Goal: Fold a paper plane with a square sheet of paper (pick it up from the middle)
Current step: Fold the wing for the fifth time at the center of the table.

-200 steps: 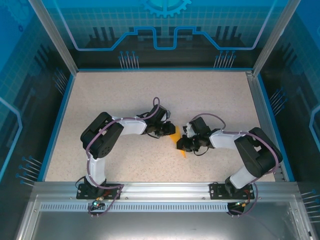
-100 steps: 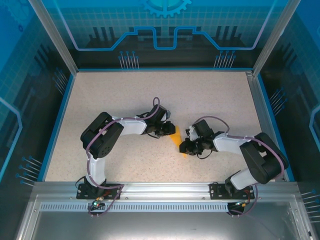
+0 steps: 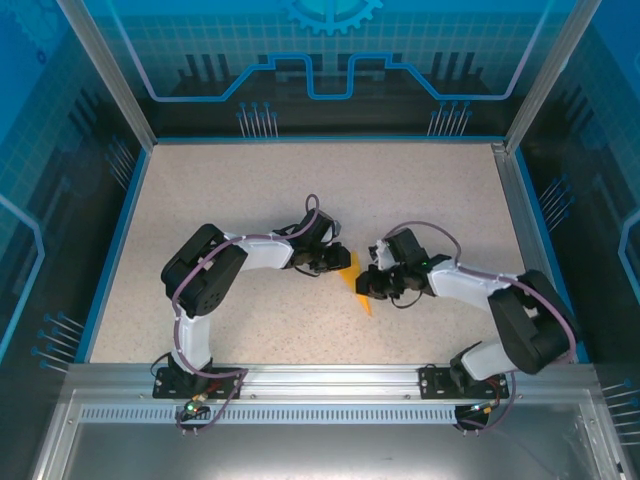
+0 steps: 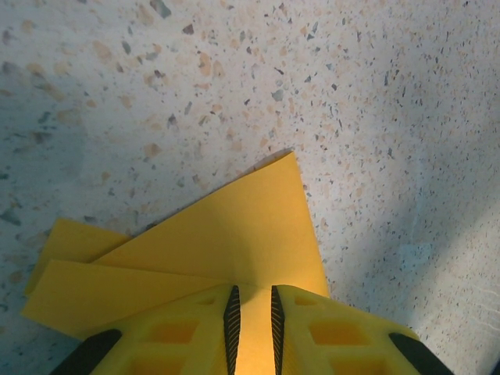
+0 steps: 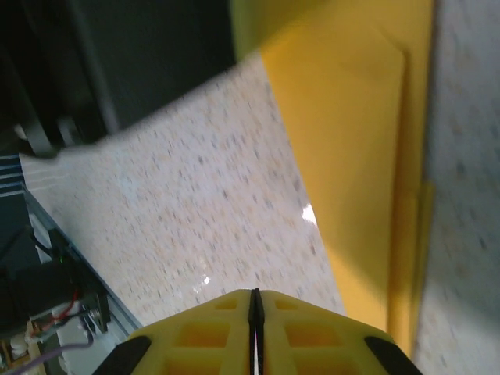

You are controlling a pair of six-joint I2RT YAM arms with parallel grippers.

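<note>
my left jaws are pinching the folded square sheet of paper [image 4: 234, 234], parted only narrowly around its edge. my right jaws are pressing shut on nothing, just right of it. the sheet is lying on the table [image 3: 250, 200] between both arms, its long axis running near to far.

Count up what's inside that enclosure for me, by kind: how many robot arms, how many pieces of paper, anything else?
Arms: 2, the left arm and the right arm
Paper: 1, an orange folded paper between the two arms
Table: 1, a speckled table
Total: 4
</note>
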